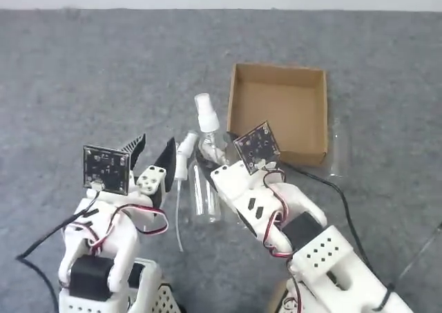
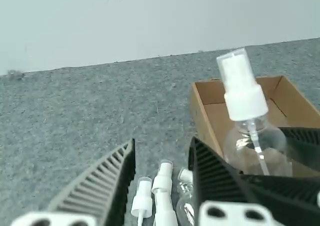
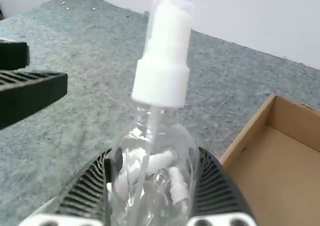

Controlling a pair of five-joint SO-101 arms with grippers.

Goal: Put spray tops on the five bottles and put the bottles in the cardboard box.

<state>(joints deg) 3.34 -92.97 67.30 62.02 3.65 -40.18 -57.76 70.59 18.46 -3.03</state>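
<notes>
Right wrist view shows the right pincer (image 3: pixel 152 196) squeezing a clear bottle (image 3: pixel 150 146) with a white spray top (image 3: pixel 162 71) on it, just left of the cardboard box (image 3: pixel 280 151). The left pincer (image 1: pixel 157 144) is open and holds nothing, left of that bottle. A second bottle (image 1: pixel 205 195) and a loose spray top (image 1: pixel 182 161) lie on the surface (image 1: pixel 83 64) between the arms.

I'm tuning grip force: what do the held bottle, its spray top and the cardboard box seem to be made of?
The bottle is clear and glossy, see-through with highlights: probably plastic, possibly glass. Its spray top is opaque, smooth white, likely moulded plastic. The cardboard box looks like matte brown cardboard with raw edges.
</notes>
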